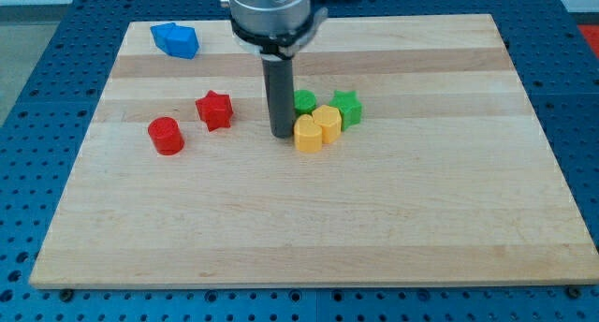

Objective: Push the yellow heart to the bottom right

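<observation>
My tip (281,134) rests on the board just left of a tight cluster of blocks. The nearest is a yellow block (307,133), touching or almost touching the tip's right side. A second yellow block (328,122) sits against it up and to the right; the nearer of the two is the heart. A round green block (304,101) and a green star (347,108) sit behind the yellow pair.
A red star (214,109) and a red cylinder (166,135) lie to the view's left of the rod. A blue block (176,39) sits near the top left corner of the wooden board (309,228).
</observation>
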`<state>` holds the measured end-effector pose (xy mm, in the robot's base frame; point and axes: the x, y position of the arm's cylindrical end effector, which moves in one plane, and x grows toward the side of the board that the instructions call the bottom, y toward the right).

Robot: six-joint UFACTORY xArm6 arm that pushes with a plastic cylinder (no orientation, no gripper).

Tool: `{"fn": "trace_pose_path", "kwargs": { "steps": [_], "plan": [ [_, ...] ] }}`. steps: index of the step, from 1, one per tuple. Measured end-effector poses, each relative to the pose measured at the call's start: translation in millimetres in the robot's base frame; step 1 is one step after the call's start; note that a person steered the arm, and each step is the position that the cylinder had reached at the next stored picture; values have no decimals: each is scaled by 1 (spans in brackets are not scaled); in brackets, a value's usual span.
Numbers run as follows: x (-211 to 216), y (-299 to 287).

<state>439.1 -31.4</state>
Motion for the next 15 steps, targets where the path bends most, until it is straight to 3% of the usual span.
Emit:
{"fn": "trace_pose_path", "kwargs": {
  "steps": [3,8,12,15],
  "plan": [
    [22,69],
    [104,157],
    [108,204],
    [89,230]
  ]
}}
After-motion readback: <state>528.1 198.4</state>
